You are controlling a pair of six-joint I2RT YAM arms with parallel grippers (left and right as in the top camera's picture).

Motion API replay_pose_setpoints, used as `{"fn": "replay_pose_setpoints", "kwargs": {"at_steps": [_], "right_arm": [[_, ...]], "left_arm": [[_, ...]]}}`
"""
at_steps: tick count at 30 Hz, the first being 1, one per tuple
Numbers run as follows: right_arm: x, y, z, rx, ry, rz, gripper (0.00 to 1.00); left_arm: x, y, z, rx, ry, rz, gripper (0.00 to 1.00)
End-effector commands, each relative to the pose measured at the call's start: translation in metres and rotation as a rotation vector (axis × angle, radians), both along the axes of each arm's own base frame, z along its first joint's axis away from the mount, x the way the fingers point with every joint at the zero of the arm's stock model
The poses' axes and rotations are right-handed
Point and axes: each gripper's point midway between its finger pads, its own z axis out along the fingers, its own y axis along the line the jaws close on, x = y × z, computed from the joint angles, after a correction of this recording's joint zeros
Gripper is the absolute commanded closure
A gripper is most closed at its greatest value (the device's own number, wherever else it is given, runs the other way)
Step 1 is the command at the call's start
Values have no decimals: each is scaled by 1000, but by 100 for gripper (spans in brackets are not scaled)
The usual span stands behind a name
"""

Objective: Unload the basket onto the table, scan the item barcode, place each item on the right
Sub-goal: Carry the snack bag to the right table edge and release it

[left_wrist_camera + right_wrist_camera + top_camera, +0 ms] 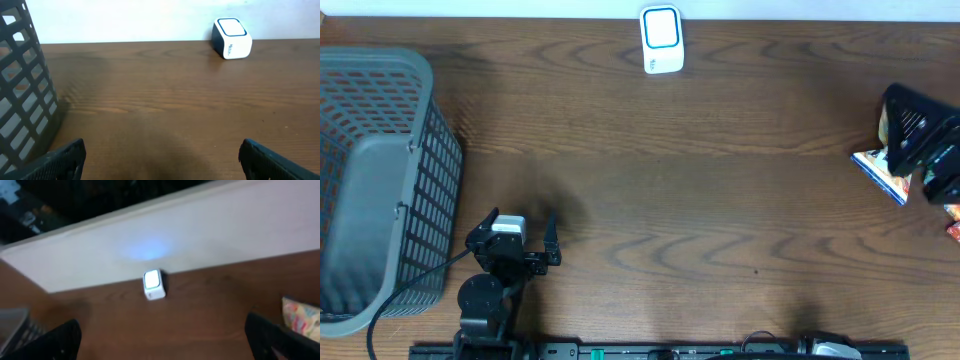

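Observation:
The white barcode scanner (661, 40) with a blue-lit face stands at the table's far edge, also seen in the left wrist view (231, 38) and the right wrist view (153, 285). A colourful packet (876, 168) lies at the right edge, partly under my right arm; its corner shows in the right wrist view (301, 318). My right gripper (890, 132) (162, 340) hangs open beside the packet, holding nothing. My left gripper (520, 222) (161, 155) hangs open near the front left, with only bare table between its fingers.
A grey mesh basket (380, 190) fills the left side, close to my left gripper, its wall (22, 85) showing in the left wrist view. Another bright wrapper (953, 226) peeks in at the right edge. Brown wooden table (700, 200) lies between both arms.

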Motion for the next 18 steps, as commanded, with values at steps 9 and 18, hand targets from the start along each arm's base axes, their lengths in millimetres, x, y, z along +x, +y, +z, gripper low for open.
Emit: {"fn": "replay_pose_setpoints", "kwargs": {"at_steps": [9,18], "right_arm": [[-45,11,-19,-77,50,56,1],[-98,2,-39,-108,104,-37,1]], "left_arm": [[-2,0,-12,-3,37,-1,2],[-2,0,-12,-3,37,-1,2]]}}
